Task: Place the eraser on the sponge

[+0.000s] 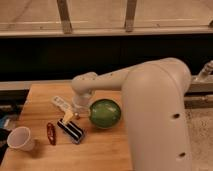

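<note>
The eraser, a flat black block with thin white stripes, lies slanted on the wooden table left of the round green part of my hand. A thin blue edge at its lower right end looks like the sponge, mostly hidden under the eraser. My gripper hangs from the white arm just above the eraser's upper left end, close to it. Whether it touches the eraser I cannot tell.
The round green part of my hand shows right beside the eraser. A white tube lies behind the gripper, with a red-brown oblong item and a white cup to the left. My large white arm covers the table's right side.
</note>
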You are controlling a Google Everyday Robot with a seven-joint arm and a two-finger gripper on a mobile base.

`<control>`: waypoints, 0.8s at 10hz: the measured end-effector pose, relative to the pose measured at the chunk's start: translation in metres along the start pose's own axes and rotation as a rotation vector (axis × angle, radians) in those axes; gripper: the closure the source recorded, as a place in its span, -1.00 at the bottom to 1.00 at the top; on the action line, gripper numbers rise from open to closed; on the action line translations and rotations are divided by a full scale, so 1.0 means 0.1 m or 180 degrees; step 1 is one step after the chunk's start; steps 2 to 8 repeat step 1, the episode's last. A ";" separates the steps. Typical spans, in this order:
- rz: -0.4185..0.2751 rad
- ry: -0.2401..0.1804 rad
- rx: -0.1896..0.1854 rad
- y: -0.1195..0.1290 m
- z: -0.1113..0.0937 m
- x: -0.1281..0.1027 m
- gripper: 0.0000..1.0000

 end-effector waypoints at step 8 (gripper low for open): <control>0.0050 -0.0141 0.0053 -0.07 -0.22 -0.05 -0.60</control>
